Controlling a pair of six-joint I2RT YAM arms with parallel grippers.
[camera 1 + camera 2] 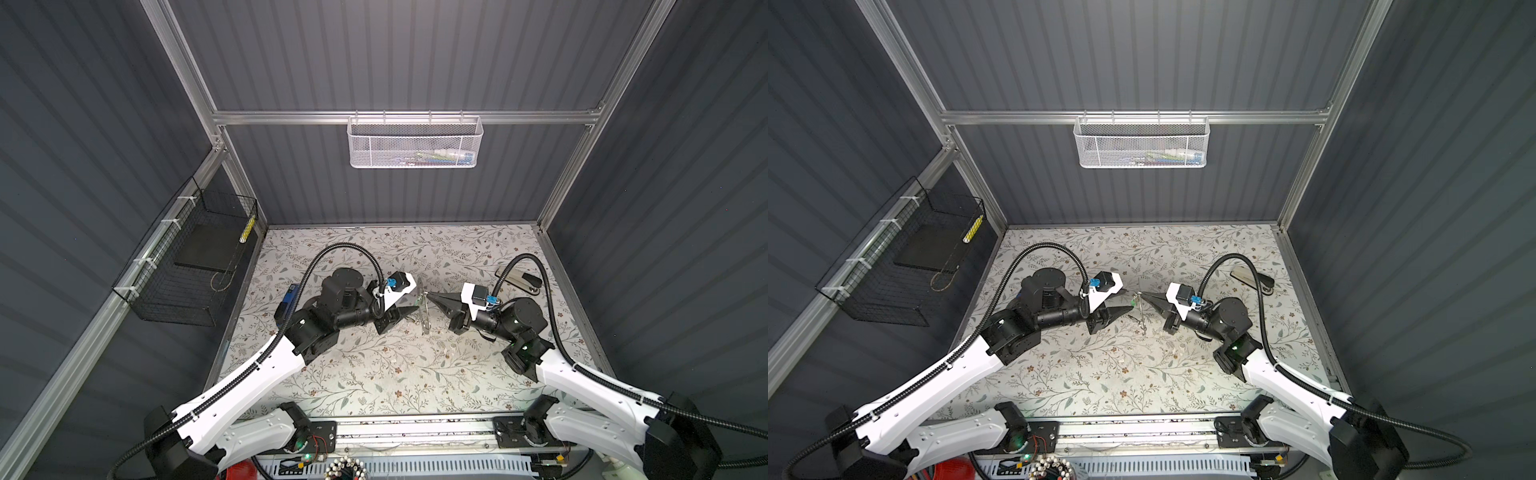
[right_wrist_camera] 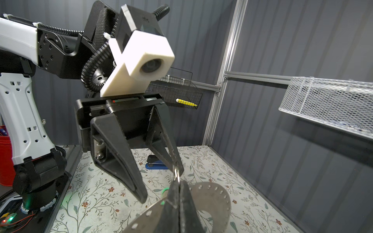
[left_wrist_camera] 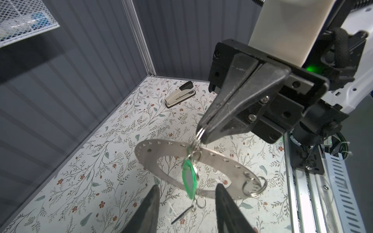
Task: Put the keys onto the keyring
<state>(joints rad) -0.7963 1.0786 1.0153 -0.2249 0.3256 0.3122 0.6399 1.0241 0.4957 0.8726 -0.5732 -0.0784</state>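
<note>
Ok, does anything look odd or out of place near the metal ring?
The metal ring hangs tilted in mid-air, held by a small loop pinched in the right end effector. The green tag dangles from it; nothing looks damaged.

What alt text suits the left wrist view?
The shut right hand pinches a small ring; the keyring and a green tag hang from it over the floral table. The left hand, open, shows in front; a stapler lies behind.

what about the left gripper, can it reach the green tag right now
Probably yes: the green tag hangs from the keyring just ahead of the open left gripper, nothing between them.
</note>
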